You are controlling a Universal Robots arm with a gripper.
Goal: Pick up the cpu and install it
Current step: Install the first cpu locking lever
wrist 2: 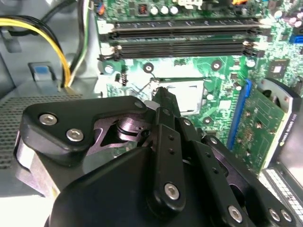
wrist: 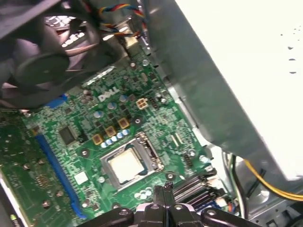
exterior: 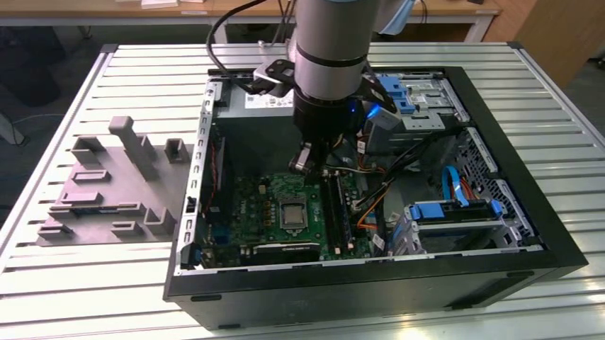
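the tool (wrist: 163, 198) hangs just above the green board (wrist: 71, 156), fingers together on nothing (a slim tip suits the crowded case). the cpu (wrist: 125, 165) already lies in its socket (wrist: 151, 153), frame open around it. beyond stand memory slots (wrist 2: 184, 35) and yellow cables (wrist 2: 47, 38), hemming the approach.

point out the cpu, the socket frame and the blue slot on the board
cpu (wrist: 125, 164), first wrist view, middle of its pale metal top.
socket frame (wrist: 152, 152), first wrist view, the metal side bar beside the cpu.
blue slot (wrist: 56, 165), first wrist view, midway along its length.
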